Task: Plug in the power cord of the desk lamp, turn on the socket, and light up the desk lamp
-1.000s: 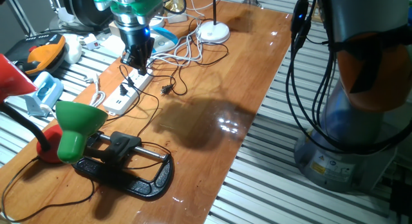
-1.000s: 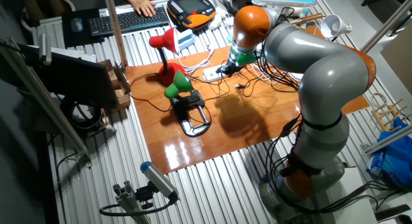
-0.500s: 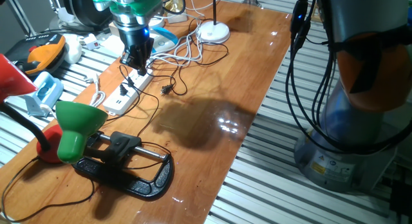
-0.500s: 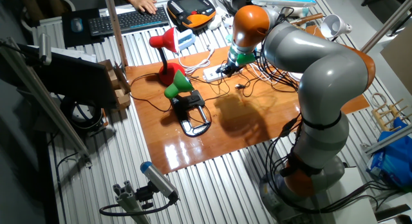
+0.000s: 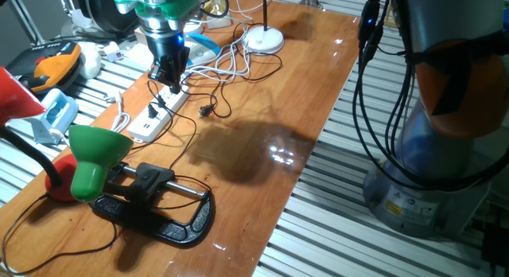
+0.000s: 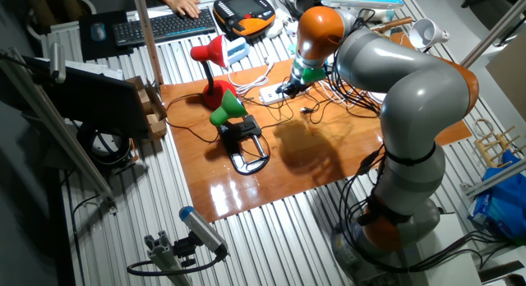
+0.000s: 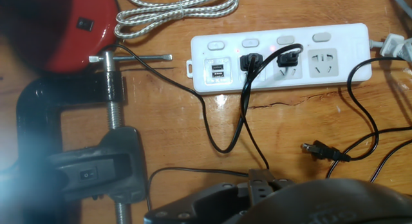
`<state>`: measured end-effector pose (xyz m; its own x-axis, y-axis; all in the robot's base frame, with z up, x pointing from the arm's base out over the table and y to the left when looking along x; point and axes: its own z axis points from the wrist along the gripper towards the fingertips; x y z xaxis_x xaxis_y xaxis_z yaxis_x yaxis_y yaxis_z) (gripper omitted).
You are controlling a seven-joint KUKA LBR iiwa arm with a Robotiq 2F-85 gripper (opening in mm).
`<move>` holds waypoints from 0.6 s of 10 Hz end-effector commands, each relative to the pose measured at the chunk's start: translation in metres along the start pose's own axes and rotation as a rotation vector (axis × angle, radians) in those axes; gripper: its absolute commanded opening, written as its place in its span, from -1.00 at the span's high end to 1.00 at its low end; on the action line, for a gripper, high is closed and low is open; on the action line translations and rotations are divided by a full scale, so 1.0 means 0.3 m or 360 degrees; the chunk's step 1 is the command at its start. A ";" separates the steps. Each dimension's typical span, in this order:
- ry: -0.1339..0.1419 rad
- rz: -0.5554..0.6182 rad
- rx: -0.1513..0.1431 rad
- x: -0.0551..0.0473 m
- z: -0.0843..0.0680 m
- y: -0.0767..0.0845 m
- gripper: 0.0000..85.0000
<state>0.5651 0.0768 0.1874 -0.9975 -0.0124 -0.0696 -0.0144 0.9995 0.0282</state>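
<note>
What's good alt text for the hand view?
White socket on a wooden table, two black plugs seated side by side, one outlet free. A loose black plug lies below it; a black clamp and red lamp base sit left.

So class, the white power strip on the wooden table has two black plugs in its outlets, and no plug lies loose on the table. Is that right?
Not quite. The hand view shows the power strip with two black plugs in its outlets, but a third black plug, a loose plug, lies unplugged on the wooden table just in front of the strip. The rest of the statement holds.
</note>
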 end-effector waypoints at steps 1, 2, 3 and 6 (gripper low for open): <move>0.0000 0.0000 0.0000 0.000 0.000 0.000 1.00; 0.0000 0.0000 0.0000 0.000 0.000 0.001 1.00; 0.0002 0.0000 -0.0003 -0.001 0.001 0.001 1.00; 0.0012 0.0001 -0.0015 -0.001 0.001 0.002 1.00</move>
<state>0.5653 0.0775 0.1871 -0.9980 -0.0122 -0.0620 -0.0145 0.9992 0.0375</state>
